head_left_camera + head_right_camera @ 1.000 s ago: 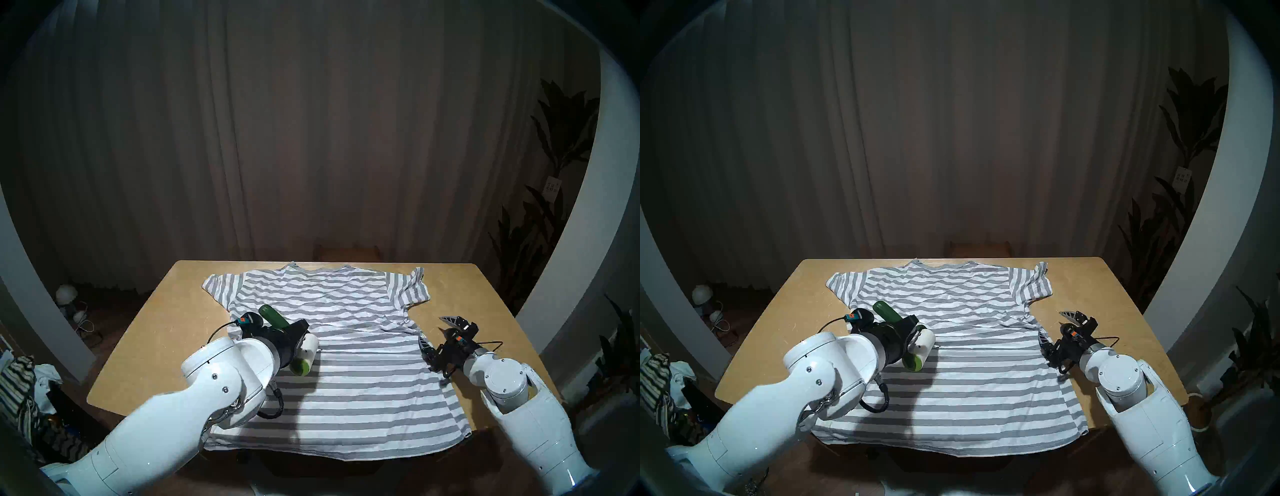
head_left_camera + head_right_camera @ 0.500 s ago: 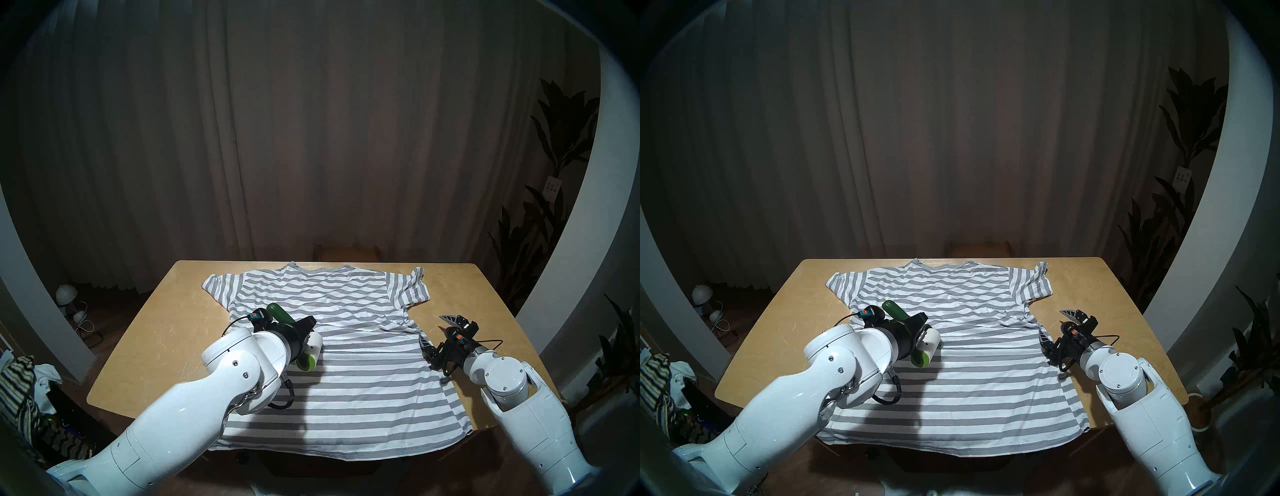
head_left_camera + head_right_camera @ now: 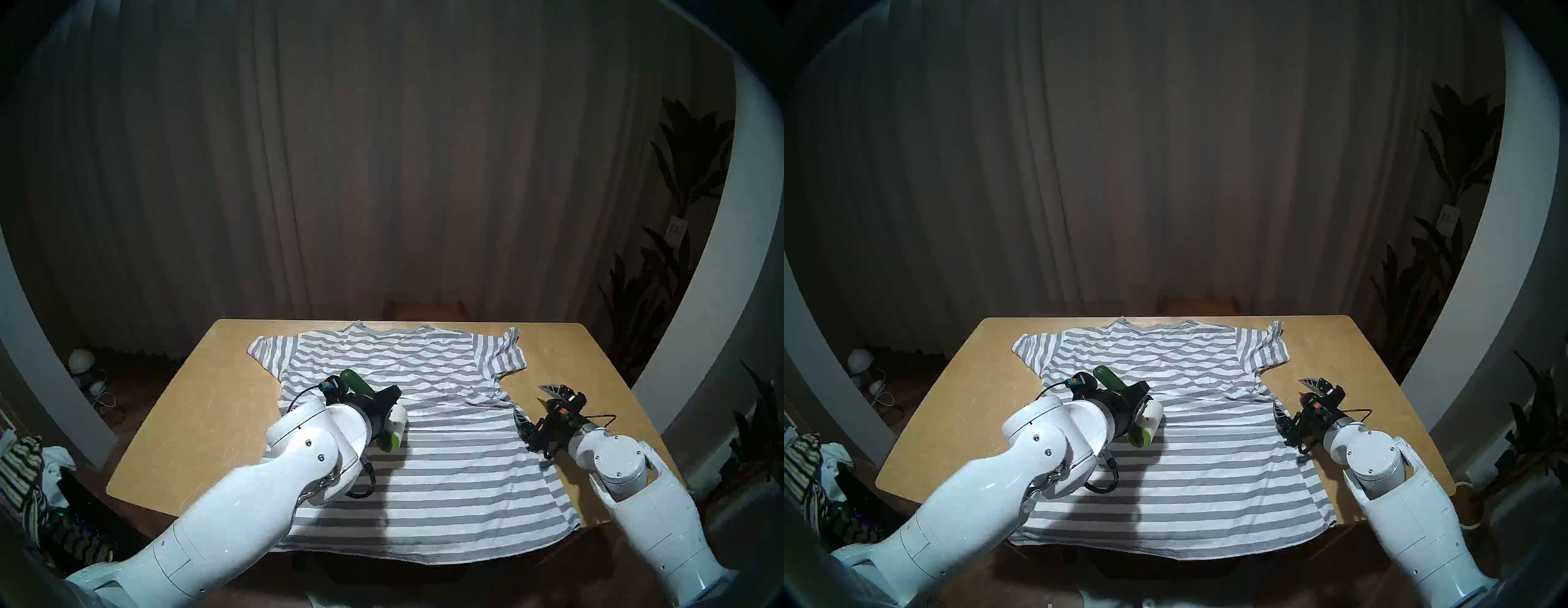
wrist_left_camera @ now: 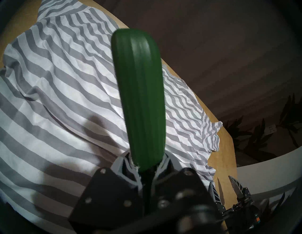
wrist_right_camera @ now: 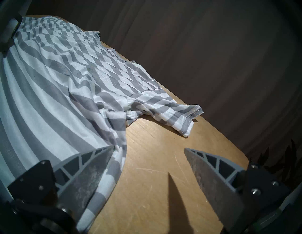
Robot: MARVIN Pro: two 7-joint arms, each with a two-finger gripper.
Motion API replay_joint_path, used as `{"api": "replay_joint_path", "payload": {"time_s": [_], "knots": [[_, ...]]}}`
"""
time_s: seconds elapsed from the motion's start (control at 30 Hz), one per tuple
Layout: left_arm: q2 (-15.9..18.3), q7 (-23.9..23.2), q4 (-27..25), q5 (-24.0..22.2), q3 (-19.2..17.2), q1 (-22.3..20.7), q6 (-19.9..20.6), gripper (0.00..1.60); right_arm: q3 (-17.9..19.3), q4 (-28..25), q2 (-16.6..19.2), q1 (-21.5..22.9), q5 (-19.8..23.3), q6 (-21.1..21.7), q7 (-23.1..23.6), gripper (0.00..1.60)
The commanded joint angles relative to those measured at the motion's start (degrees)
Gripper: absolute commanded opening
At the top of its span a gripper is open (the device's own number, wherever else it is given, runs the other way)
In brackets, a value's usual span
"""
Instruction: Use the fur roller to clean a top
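Pinching the dark green plastic handle of the small fur roller (image 3: 392,429), the left gripper (image 3: 384,405) carries the white sticky roll with light green ends low over the grey-and-white striped short-sleeved top (image 3: 445,446), which lies spread flat on the light wooden table (image 3: 191,424), collar at the far edge and hem hanging over the near edge. The roll sits over the left-middle of the shirt, its long axis running roughly near to far, so rolling sideways toward the shirt's right would suit it; whether it actually touches the cloth cannot be told. In the left wrist view the handle stands up from between the pressed-together fingers, clamped near its base. The left arm reaches in from the near left, its wrist angled downward and forward. The right gripper (image 5: 148,150) rests with its jaws spread at the shirt's right edge, one finger over the cloth, the other over bare wood, holding nothing. The left arm is plainly the nearer one for the roller work.
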Motion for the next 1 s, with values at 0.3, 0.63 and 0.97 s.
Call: {"api": "replay_joint_path", "payload": {"time_s": [0.3, 0.63, 0.97], "knots": [[-0.7, 1.2, 1.3, 4.6, 1.7, -2.6, -0.9, 0.0, -1.4, 5.3, 0.4, -4.1, -0.8, 2.1, 0.4, 1.6], [-0.9, 1.6, 3.7, 6.0, 2.8, -1.9, -1.4, 0.0, -1.8, 5.4, 0.5, -4.1, -0.6, 2.1, 0.3, 1.6], [-1.0, 1.6, 4.0, 7.0, 5.3, -1.8, -0.2, 0.0, -1.9, 5.4, 0.6, -4.0, -0.5, 2.1, 0.2, 1.6]]}}
